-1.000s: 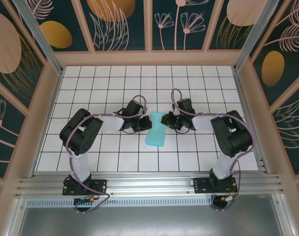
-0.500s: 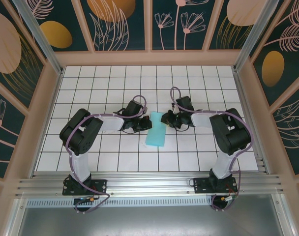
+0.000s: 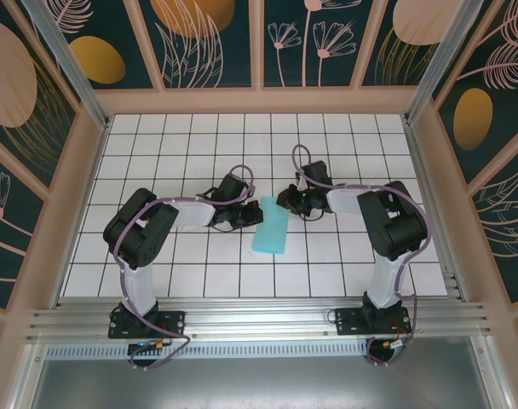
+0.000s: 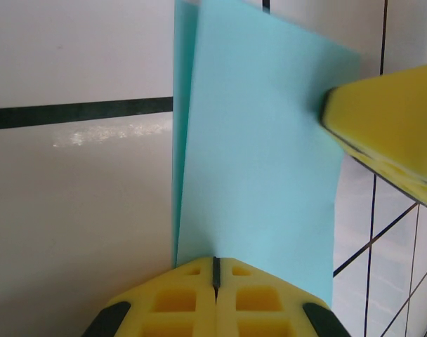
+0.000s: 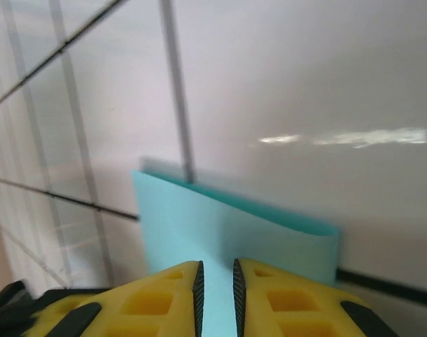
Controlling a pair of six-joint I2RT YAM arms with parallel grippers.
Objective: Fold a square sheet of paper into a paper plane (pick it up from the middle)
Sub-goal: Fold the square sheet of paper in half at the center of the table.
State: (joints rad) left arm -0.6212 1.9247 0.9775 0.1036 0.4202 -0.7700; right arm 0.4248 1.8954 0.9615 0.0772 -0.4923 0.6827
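White tiled worktop point(image 3: 344, 145) carries the square sheet of paper point(image 3: 270, 228) near its middle, folded once in half. Left jaws are clenched on its left edge; right jaws stand slightly apart at the right edge. Nose and wing folds remain, I judge.

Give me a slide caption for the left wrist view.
Shut left claw at the near edge of the folded blue paper on white tiles, right claw by its far corner.
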